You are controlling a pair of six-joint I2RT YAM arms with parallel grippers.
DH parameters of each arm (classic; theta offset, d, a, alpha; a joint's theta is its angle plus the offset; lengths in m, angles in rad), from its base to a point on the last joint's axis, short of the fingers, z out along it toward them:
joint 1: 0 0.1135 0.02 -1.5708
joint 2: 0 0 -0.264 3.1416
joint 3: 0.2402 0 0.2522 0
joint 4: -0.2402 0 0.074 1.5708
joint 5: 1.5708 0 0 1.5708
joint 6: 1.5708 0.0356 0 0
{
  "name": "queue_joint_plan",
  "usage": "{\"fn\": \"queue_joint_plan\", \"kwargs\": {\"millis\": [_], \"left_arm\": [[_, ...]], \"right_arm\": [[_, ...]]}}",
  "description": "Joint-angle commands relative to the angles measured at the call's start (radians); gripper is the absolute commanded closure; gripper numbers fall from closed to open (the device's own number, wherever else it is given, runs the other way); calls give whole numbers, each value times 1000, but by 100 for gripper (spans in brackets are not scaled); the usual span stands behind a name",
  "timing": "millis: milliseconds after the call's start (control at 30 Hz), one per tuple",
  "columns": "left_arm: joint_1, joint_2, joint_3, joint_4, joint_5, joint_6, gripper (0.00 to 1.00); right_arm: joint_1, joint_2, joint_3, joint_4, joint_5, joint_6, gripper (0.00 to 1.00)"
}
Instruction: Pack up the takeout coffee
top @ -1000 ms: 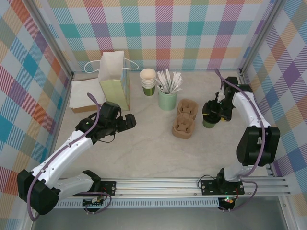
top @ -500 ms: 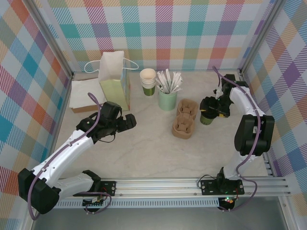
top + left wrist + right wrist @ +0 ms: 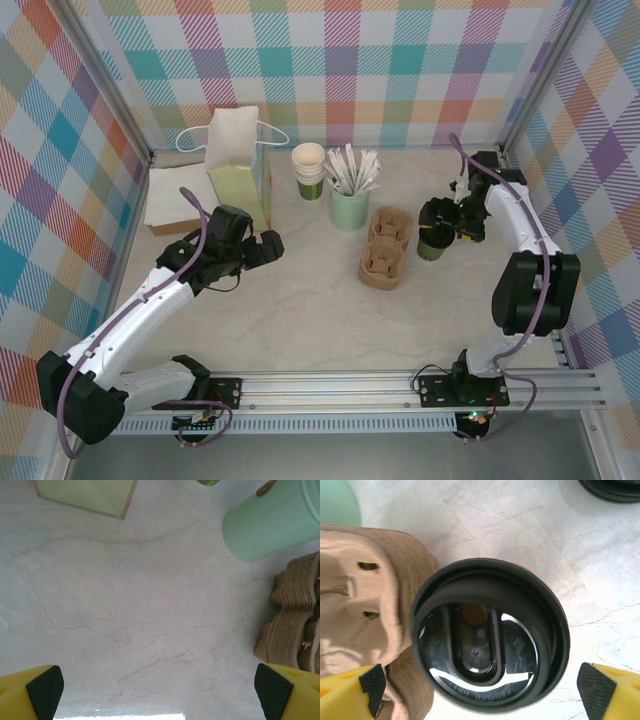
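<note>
Takeout coffee point(image 3: 431, 249) right of cup carriers point(image 3: 385, 247); stirrer cup point(image 3: 349, 209) behind them.

The room is bright and evenly lit from overhead, and the pale desk point(image 3: 300, 310) carries only short, soft shadows under the arms. From above everything looks sharp. Close up, the black lid point(image 3: 490, 640) throws back white glints and its near rim goes soft, while the mint cup point(image 3: 270, 520) blurs at the frame's corner.
</note>
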Motion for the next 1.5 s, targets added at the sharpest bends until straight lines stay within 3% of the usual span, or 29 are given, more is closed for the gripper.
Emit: {"fn": "queue_joint_plan", "kwargs": {"millis": [0, 400, 700, 1100, 1467], "left_arm": [[32, -1, 61, -45, -19, 40, 0], [233, 35, 306, -154, 84, 190, 0], [416, 213, 618, -189, 175, 329, 0], [466, 508, 957, -190, 142, 464, 1], [486, 727, 1120, -218, 104, 518, 5]], "right_arm": [[-12, -72, 6, -25, -34, 4, 0], [-35, -363, -66, 41, -30, 55, 0], [-37, -585, -223, 171, -175, 137, 0], [-37, -643, -295, 190, -262, 150, 0], [-37, -629, -309, 187, -269, 146, 0]]}}
